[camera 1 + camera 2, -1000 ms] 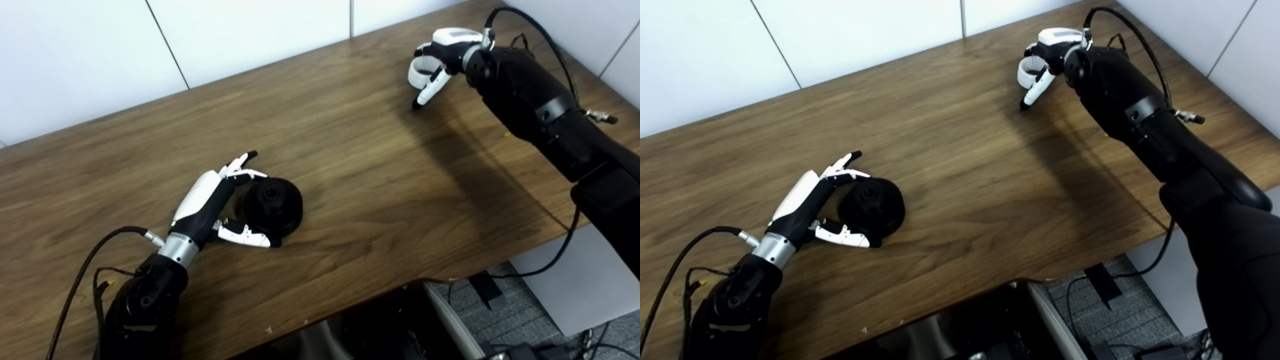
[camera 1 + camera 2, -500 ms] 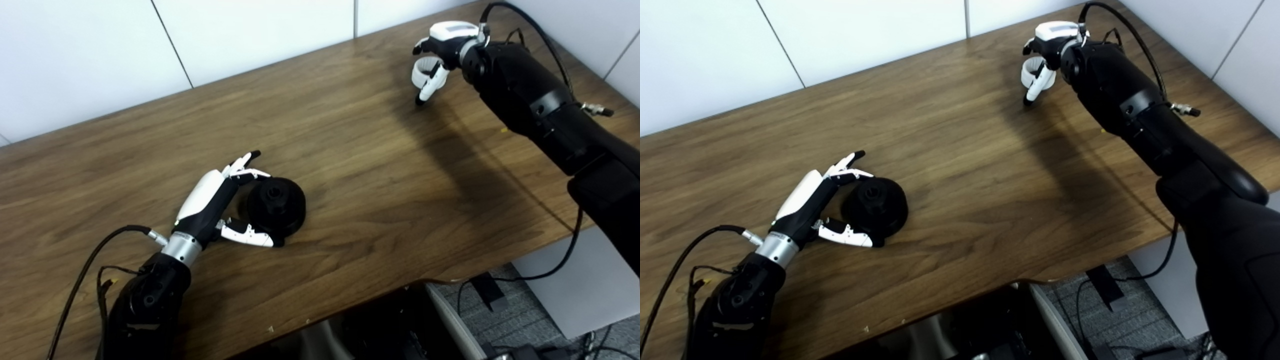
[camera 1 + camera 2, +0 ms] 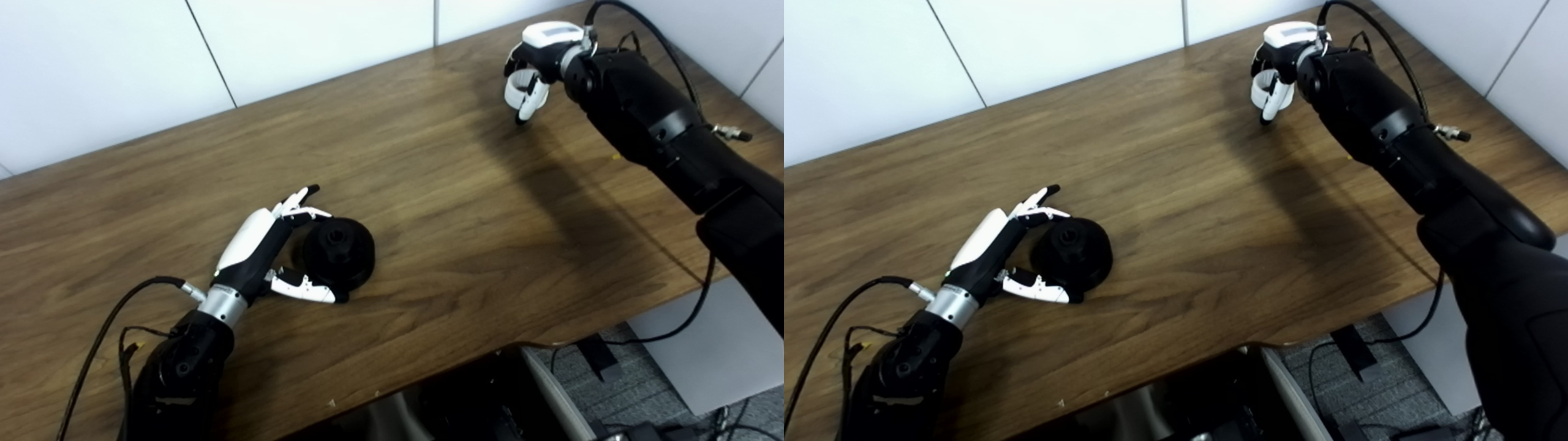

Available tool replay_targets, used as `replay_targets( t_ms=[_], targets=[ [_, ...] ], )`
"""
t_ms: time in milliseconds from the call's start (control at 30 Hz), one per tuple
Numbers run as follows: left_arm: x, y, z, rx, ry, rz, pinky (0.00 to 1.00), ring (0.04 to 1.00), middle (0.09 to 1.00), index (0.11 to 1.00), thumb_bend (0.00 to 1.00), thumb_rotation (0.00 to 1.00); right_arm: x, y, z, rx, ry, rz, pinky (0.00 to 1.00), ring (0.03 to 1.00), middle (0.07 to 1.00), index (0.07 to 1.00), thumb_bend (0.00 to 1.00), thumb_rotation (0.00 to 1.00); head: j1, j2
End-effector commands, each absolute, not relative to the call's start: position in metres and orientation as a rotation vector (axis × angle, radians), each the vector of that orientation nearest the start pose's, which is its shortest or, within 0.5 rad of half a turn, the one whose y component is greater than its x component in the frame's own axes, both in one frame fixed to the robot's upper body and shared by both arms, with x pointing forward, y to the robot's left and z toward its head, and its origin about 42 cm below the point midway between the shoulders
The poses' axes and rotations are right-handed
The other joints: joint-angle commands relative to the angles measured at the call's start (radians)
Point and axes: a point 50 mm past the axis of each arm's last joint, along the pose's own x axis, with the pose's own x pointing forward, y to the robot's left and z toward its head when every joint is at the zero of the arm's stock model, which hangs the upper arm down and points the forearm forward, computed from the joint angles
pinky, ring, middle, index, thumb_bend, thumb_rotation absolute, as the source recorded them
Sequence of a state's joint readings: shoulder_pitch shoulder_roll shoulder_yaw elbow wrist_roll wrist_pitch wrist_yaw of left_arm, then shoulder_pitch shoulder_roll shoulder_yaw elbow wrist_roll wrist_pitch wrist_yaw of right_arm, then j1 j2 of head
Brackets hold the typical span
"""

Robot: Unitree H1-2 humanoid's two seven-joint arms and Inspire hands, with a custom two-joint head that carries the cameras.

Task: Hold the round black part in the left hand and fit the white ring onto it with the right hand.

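While the left robot hand point(image 3: 269, 254) stays spread beside the round black part point(image 3: 338, 252) on the bench point(image 3: 429, 202), thumb and fingers cupping it at 9 o'clock without gripping, the right robot hand point(image 3: 534, 67) has curled tighter, fingers closing around the white ring point(image 3: 516, 86) at 1 o'clock. Judging by this, the ring is not yet secured or ready for carrying over.

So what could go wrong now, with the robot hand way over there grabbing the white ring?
The right robot hand is still closing around the white ring, far from the black part, so the ring might slip out on the long trip across the table. Also, the left robot hand just cups the black part with open fingers, and it lies on the table, so it may slide or tip when the ring is pushed on.
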State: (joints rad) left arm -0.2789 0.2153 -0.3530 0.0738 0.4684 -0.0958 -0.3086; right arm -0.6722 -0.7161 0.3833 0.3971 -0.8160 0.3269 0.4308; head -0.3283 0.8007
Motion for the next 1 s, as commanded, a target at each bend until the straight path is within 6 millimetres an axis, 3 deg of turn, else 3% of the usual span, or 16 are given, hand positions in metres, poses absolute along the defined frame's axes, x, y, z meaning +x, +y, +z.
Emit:
replay_targets(
  t_ms=[0, 100, 200, 300, 633, 767, 967],
  targets=[
    [0.350, 0.157, 0.152, 0.778, -0.275, -0.649, 1.00, 1.000, 1.000, 0.622, 1.00, 0.28, 0.474, -0.395, 0.292, -1.663, 0.297, 0.052, 0.90, 0.910, 0.815, 0.756, 0.76, 0.19, 0.001, 0.001],
    [0.351, 0.158, 0.153, 0.774, -0.276, -0.647, 1.00, 1.000, 1.000, 0.622, 1.00, 0.27, 0.473, -0.396, 0.293, -1.676, 0.303, 0.060, 0.91, 0.923, 0.813, 0.749, 0.78, 0.18, -0.001, 0.001],
    [0.351, 0.158, 0.153, 0.770, -0.278, -0.647, 1.00, 1.000, 1.000, 0.618, 1.00, 0.26, 0.474, -0.400, 0.292, -1.690, 0.310, 0.069, 0.87, 0.870, 0.789, 0.753, 0.81, 0.17, -0.001, 0.002],
    [0.352, 0.159, 0.154, 0.770, -0.276, -0.648, 1.00, 1.000, 1.000, 0.619, 1.00, 0.27, 0.473, -0.403, 0.292, -1.704, 0.323, 0.077, 0.96, 0.949, 0.829, 0.761, 0.83, 0.17, -0.003, 0.002],
    [0.352, 0.159, 0.156, 0.766, -0.273, -0.652, 1.00, 1.000, 1.000, 0.622, 1.00, 0.27, 0.474, -0.409, 0.293, -1.745, 0.351, 0.094, 0.94, 0.929, 0.827, 0.768, 0.84, 0.16, -0.001, 0.003],
    [0.352, 0.159, 0.156, 0.769, -0.274, -0.651, 1.00, 1.000, 1.000, 0.621, 1.00, 0.27, 0.474, -0.411, 0.292, -1.750, 0.335, 0.089, 0.94, 0.913, 0.804, 0.750, 0.82, 0.13, 0.002, 0.003],
    [0.352, 0.159, 0.156, 0.767, -0.276, -0.651, 1.00, 1.000, 1.000, 0.620, 1.00, 0.28, 0.472, -0.413, 0.290, -1.751, 0.278, 0.078, 0.88, 0.793, 0.741, 0.697, 0.79, 0.12, 0.009, 0.006]
  ],
)
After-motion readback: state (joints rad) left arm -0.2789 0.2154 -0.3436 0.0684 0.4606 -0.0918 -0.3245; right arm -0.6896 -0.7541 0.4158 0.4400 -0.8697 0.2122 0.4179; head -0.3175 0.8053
